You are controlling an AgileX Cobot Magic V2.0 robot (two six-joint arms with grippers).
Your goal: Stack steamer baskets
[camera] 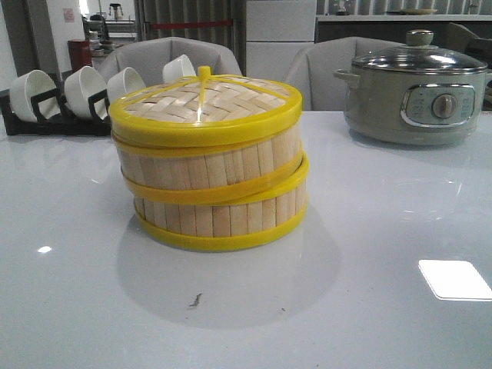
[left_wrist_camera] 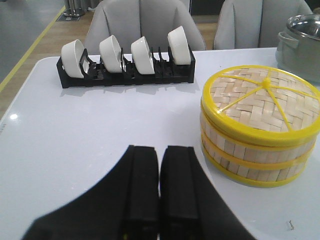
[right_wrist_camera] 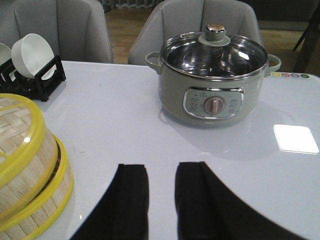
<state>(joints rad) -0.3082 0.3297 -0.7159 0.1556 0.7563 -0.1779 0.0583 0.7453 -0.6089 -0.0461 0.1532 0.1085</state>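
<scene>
Two steamer baskets (camera: 211, 192) are sitting stacked mid-table, the upper one slightly askew on the lower, with the woven lid (camera: 204, 100) capping them. The left gripper (left_wrist_camera: 159, 165) is hovering over bare tabletop near the stack, fingers pressed together, gripping nothing. The right gripper (right_wrist_camera: 161, 185) is showing a narrow gap, empty. A grey pot (camera: 415, 92) is standing right of the stack; a bowl rack (left_wrist_camera: 125, 67) is lying behind-left.

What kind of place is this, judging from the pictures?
Probably a dining or kitchen demo area: a white table with upholstered chairs behind it, a rack of white bowls, a grey electric pot and stacked steamer baskets.
</scene>
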